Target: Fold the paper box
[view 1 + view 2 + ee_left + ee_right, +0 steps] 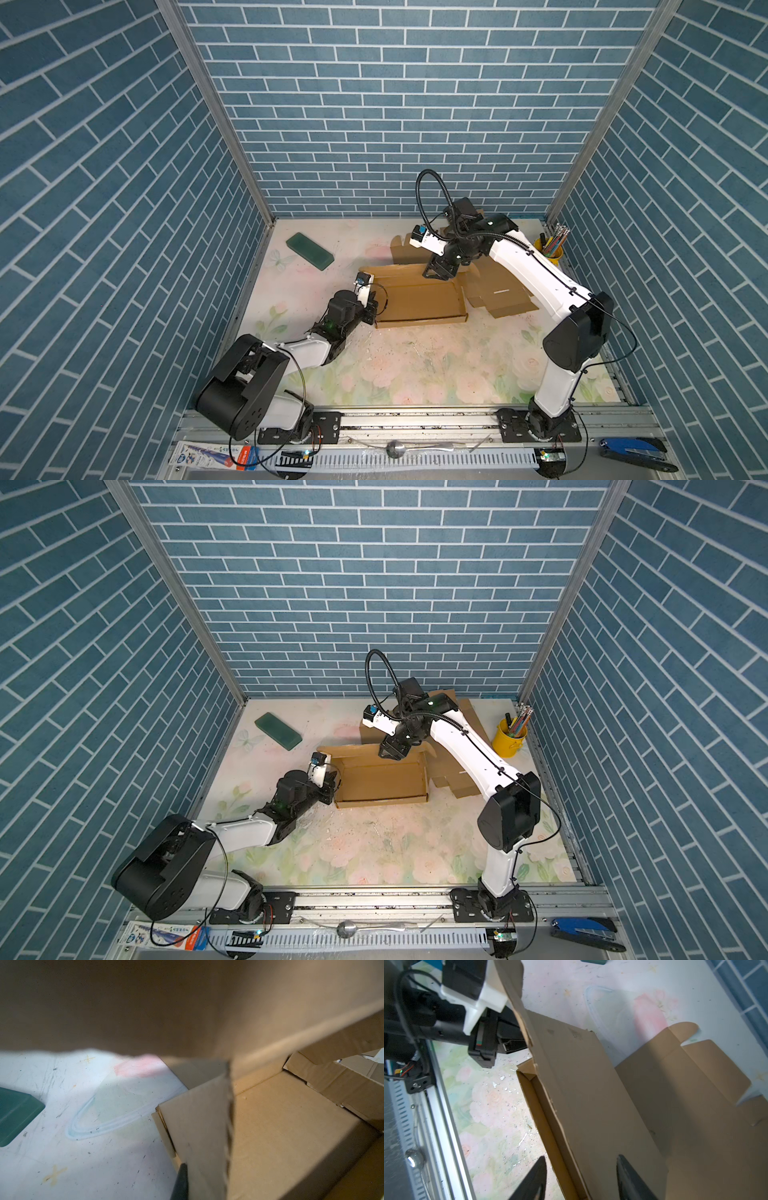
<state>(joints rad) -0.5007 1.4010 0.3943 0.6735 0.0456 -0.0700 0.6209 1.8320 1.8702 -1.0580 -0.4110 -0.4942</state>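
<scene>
Centre of the floral table [415, 365]: paper box [419, 305], brown, half-formed, walls partly raised. Left gripper [372, 311]: my fingers pinch its end wall on the left. Right gripper [581, 1157]: my fingers spread, straddling the box's raised rear panel; contact unclear.

Bright even light, near paper box [187, 1012] blurred

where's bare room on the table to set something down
Widest: the bare table between the paper box and the front rail. Smaller: between the green block and the box's far flap. Crowded far right: flat cardboard, right arm, yellow pencil cup.
</scene>
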